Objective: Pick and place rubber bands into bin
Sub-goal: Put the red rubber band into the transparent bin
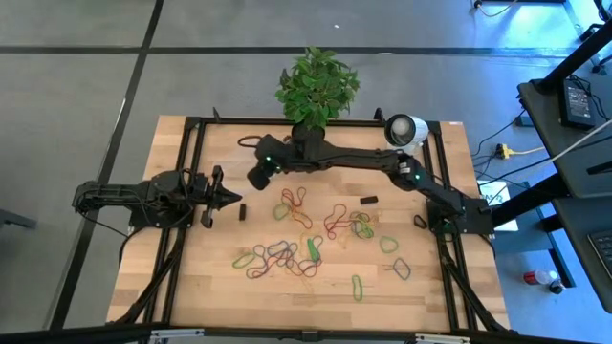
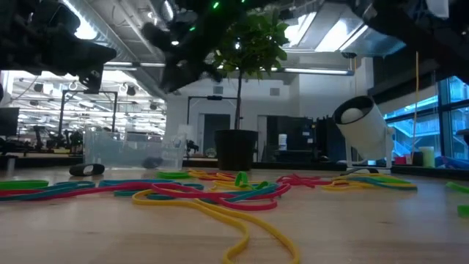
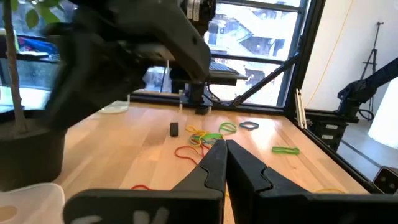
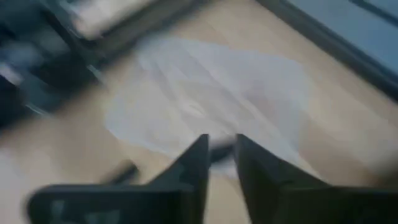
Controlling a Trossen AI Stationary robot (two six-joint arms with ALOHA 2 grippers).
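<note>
Many coloured rubber bands (image 1: 306, 229) lie scattered flat across the middle of the wooden table; they also show in the low view (image 2: 220, 192) and the left wrist view (image 3: 205, 137). The clear bin (image 2: 132, 150) stands on the table's far left part. In the right wrist view the bin (image 4: 211, 93) lies just below and ahead of my right gripper (image 4: 222, 146). My right arm reaches across from the right, with its gripper (image 1: 256, 180) raised over that spot. My left gripper (image 1: 232, 199) waits shut near the left edge, above the table (image 3: 225, 146). My right gripper holds nothing; the small dark strip (image 4: 219, 152) seen past its fingertips is a black piece lying below. The picture is blurred.
A potted plant (image 1: 316, 91) and a white round camera-like object (image 1: 406, 129) stand at the far edge. Small black pieces (image 1: 242, 210) (image 1: 367, 200) lie on the wood. A black frame (image 1: 191, 134) rims the table. Bare wood shows along the near edge.
</note>
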